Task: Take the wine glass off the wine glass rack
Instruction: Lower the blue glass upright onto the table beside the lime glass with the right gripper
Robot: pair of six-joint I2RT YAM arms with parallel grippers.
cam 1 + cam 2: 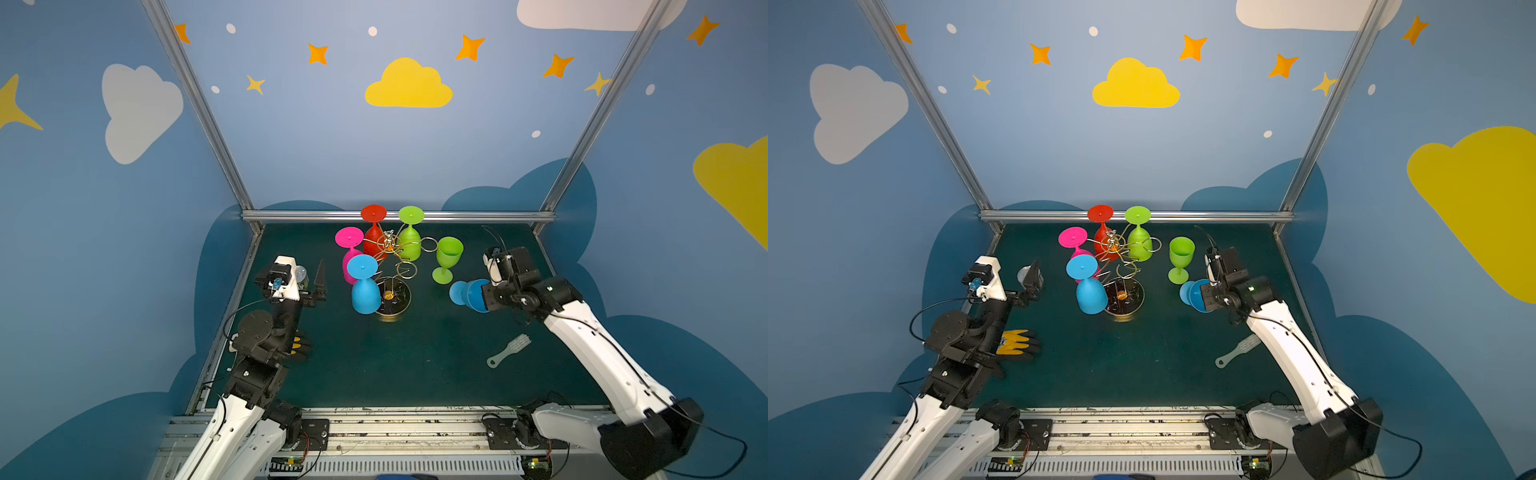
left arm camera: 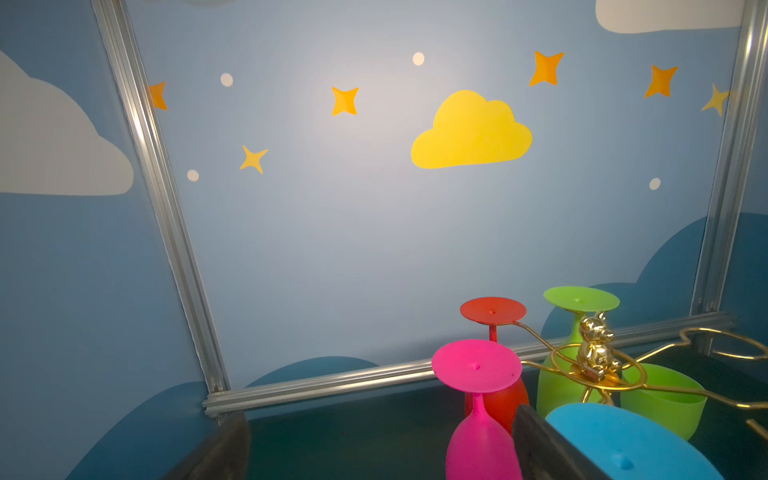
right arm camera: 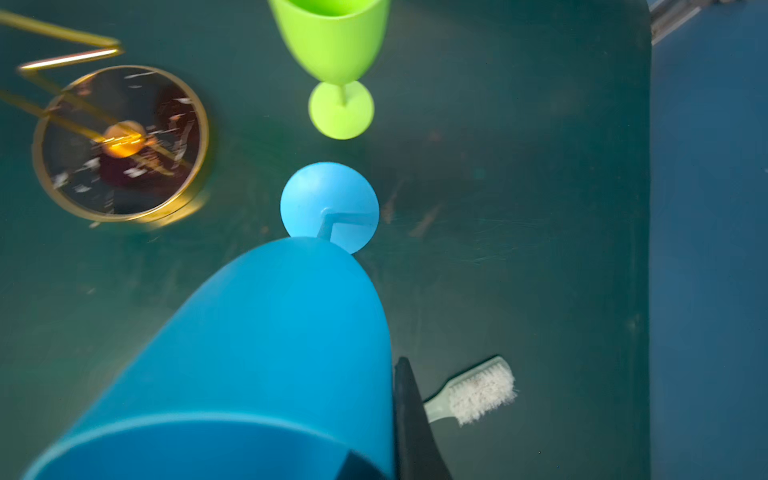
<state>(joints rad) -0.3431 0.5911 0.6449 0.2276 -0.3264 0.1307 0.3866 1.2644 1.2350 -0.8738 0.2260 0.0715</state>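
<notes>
Your right fingers [image 3: 409, 419] pinch the rim of the blue wine glass [image 3: 266, 332], off the wine glass rack [image 1: 395, 299]. It is tilted mouth up, I think, foot toward the rack, low over the counter [image 1: 395, 357]. Your left fingers [image 1: 320, 276] gape empty beside the rack.

Both top views are looking down from high up onto the dark green tabletop [image 1: 415, 365], facing the blue back wall [image 1: 395, 158]. The left wrist camera is facing that wall; the right is looking down closely. All are sharing the gold wire rack [image 2: 594, 353].
</notes>
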